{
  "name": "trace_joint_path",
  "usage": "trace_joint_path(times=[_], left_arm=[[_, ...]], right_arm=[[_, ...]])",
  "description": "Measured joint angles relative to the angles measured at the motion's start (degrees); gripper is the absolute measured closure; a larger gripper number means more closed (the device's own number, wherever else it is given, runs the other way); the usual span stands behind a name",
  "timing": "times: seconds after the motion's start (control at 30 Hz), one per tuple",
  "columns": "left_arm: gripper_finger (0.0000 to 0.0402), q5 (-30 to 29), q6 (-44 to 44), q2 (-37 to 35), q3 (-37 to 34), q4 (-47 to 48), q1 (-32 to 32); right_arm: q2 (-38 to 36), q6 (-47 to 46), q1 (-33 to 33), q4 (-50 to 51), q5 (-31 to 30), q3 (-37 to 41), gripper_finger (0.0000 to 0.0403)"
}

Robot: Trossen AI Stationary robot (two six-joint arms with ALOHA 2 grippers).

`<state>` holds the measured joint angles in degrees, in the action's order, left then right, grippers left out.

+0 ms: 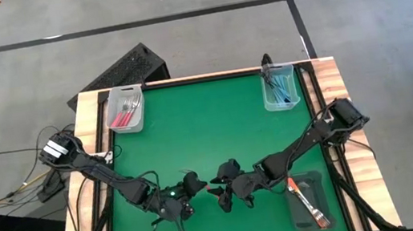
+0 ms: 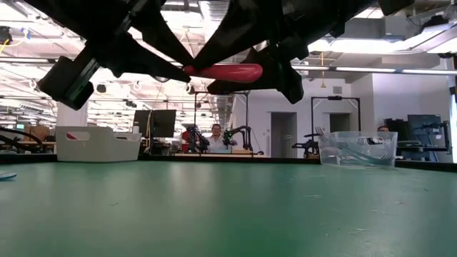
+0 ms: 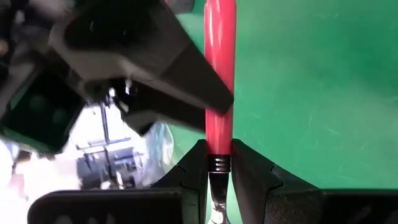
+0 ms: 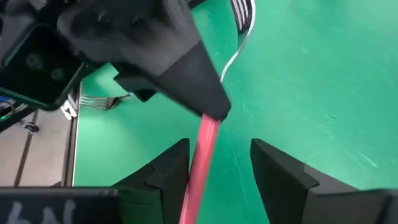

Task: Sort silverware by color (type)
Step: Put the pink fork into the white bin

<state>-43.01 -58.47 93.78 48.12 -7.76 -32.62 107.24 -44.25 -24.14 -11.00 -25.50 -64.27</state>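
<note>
Left end effector on pink-red fork, right end effector astride.

No words, labels, brands or numbers can be read anywhere. Pale strokes that may be characters show on a dark surface at the edge of the right wrist view, too cut off to make out.

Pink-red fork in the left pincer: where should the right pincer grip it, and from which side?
Probably best to grip the bare plastic handle of the pink-red fork, coming from the side, across it. The left pincer is clamped at the metal neck, leaving the slim, straight handle free. The right pincer is open astride it.
</note>
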Motion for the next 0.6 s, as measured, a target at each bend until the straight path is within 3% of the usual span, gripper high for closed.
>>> trace_joint_path(times=[0.27, 0.43, 0.6], left_arm=[[0.0358, -8.0, 20.4, 0.0, 0.0, 3.7, 3.9], [0.0358, -11.9, 26.1, -1.8, 0.0, 10.4, 8.1], [0.0358, -12.7, 37.2, -7.9, 0.0, 23.0, 17.1]], right_arm=[[-3.4, -1.2, -0.1, 4.8, -7.4, 0.1, 0.0238], [-13.1, 1.2, -2.4, 11.9, -20.0, 0.0, 0.0242], [-19.4, 6.1, -6.5, 14.1, -29.3, 0.0, 0.0242]])
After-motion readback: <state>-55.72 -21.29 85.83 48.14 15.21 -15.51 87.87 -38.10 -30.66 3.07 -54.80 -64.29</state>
